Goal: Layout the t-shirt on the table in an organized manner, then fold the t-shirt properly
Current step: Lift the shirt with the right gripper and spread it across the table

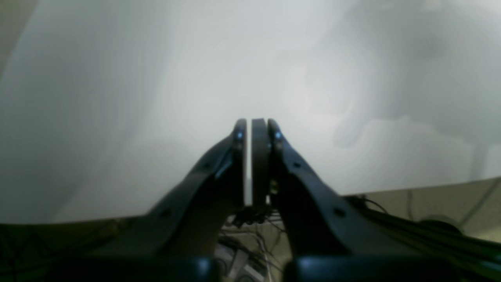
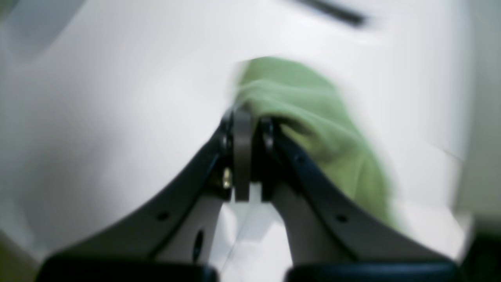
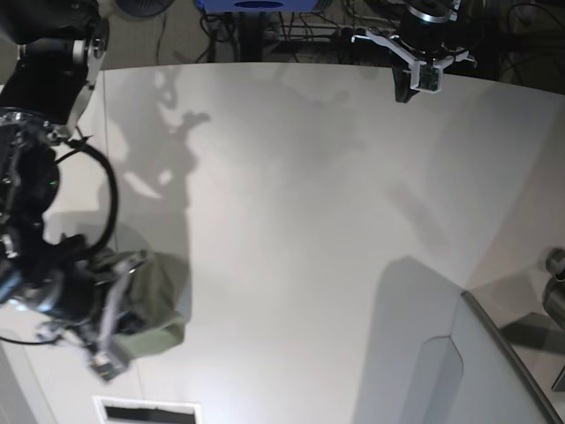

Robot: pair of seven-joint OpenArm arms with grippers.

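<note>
one t-shirt [image 2: 313, 113] in right gripper [image 2: 250, 117]

Olive-green t-shirt [image 3: 157, 305]: crumpled in a soft bunch at roughly 8 o'clock held above the counter [image 3: 300, 221]. Counter: matte white, broad, curved far edge, otherwise bare around the shirt.

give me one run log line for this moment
phase: grasp | right end effector: shut on t-shirt | left end effector: shut, empty, over table | t-shirt: bunched, not laid out
</note>
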